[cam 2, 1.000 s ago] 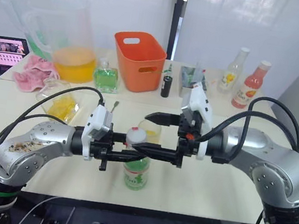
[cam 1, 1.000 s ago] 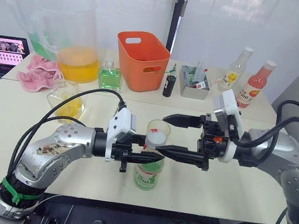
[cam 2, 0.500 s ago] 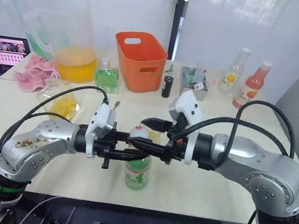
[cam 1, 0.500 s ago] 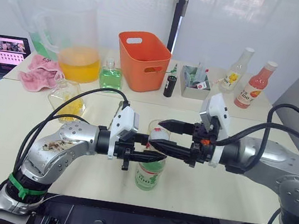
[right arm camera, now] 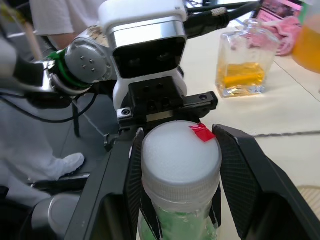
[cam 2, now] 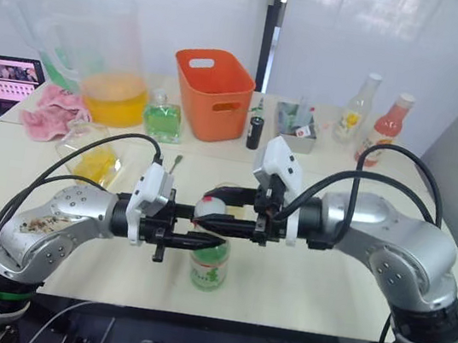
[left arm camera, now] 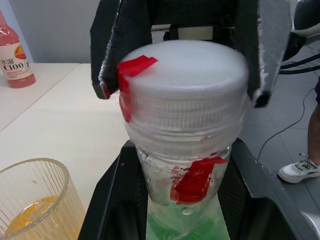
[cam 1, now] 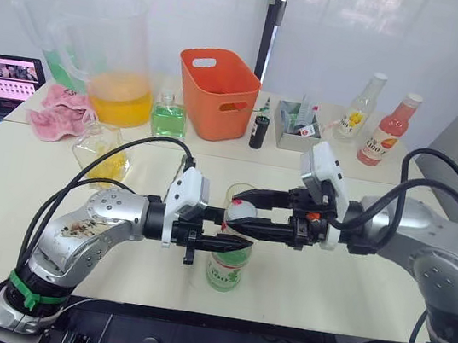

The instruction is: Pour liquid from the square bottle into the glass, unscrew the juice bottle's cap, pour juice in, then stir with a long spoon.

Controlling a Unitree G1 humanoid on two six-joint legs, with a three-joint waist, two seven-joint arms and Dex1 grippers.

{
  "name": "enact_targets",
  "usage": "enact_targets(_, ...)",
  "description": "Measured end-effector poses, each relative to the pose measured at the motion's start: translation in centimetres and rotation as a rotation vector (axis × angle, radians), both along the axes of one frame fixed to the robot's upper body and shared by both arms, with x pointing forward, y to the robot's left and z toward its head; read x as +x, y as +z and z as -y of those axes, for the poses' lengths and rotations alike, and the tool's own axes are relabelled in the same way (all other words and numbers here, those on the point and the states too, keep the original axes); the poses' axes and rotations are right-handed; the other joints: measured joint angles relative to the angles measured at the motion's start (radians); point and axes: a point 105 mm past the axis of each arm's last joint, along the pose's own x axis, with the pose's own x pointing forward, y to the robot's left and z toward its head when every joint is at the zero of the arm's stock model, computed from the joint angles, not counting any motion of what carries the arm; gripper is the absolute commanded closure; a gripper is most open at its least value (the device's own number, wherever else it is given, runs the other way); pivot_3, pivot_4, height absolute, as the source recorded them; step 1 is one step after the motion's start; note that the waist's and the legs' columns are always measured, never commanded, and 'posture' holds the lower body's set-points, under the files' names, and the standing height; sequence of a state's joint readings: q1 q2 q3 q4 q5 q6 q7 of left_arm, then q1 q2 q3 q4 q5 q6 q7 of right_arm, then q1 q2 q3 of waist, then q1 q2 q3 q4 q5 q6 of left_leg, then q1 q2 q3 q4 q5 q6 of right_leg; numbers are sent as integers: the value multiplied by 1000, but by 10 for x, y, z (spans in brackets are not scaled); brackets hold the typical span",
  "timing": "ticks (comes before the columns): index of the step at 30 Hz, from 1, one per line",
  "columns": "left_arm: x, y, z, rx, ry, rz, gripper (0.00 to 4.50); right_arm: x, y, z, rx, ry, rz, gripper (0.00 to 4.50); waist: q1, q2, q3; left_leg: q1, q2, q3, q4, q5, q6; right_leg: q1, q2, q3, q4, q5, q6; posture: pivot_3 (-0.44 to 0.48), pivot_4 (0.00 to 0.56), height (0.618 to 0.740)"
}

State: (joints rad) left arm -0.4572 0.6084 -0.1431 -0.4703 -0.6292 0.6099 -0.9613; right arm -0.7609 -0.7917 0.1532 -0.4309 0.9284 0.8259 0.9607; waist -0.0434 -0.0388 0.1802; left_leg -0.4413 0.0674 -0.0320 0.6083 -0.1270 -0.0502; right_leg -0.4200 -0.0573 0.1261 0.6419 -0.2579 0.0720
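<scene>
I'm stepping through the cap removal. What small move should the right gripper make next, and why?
Probably turn the right gripper to twist the cap. Its fingers sit on either side of the white cap and are already closed on it. The left gripper already holds the juice bottle around its neck, so the bottle looks braced for unscrewing.
</scene>
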Motion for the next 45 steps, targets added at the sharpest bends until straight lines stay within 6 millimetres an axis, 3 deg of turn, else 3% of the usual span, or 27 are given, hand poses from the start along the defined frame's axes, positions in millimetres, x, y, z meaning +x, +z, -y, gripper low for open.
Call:
enact_targets(8,-8,2,-1,33,-21,30,3092,15,1,-5,-31,427,89,2822,-10,0,0,0,1,0,-1,0,0,-1,1,-1,1,2,4,0,150,740)
enact_targets(17,-5,3,-9,38,31,4,3092,25,6,-19,-89,542,110,2822,-30,0,0,0,1,0,-2,0,0,-2,1,-1,4,1,2,0,150,740)
enact_targets(19,-6,3,-9,36,37,-3,3092,25,8,-21,-117,554,109,1801,-29,1,0,0,1,0,-2,0,0,-2,1,-1,4,1,1,0,150,740)
enact_targets(23,-7,3,-6,33,38,-9,3092,17,12,-30,-127,614,139,522,-26,1,0,0,1,-1,-2,0,0,-2,1,-1,4,1,2,0,150,740)
enact_targets(24,-7,3,-6,31,38,-11,3092,18,11,-28,-134,610,137,150,-24,1,0,0,1,-1,-2,0,0,-2,1,-1,4,1,2,0,150,740)
enact_targets(25,-7,3,-6,30,39,-12,3092,18,11,-27,-135,605,137,71,-21,0,1,-1,1,-1,-2,0,0,-3,1,-1,4,1,2,0,150,740)
enact_targets(30,-6,3,-4,15,49,-17,3092,20,29,-11,-29,545,107,71,-18,0,0,-1,1,-1,-2,0,0,-2,1,-1,4,1,3,0,150,740)
enact_targets(34,-5,3,-4,5,63,-22,3092,20,19,5,49,438,30,71,-10,0,1,-1,1,-1,-2,0,0,-2,1,-1,4,1,4,0,150,740)
enact_targets(41,-6,2,-2,1,43,-22,3092,22,14,23,166,35,-19,71,1,0,0,-1,1,-1,-1,0,0,-2,1,-1,4,1,3,0,150,740)
enact_targets(45,-2,2,0,0,19,-22,3092,6,6,25,198,-102,-80,71,1,0,0,-1,0,-1,-1,0,0,-2,1,0,3,0,1,0,150,740)
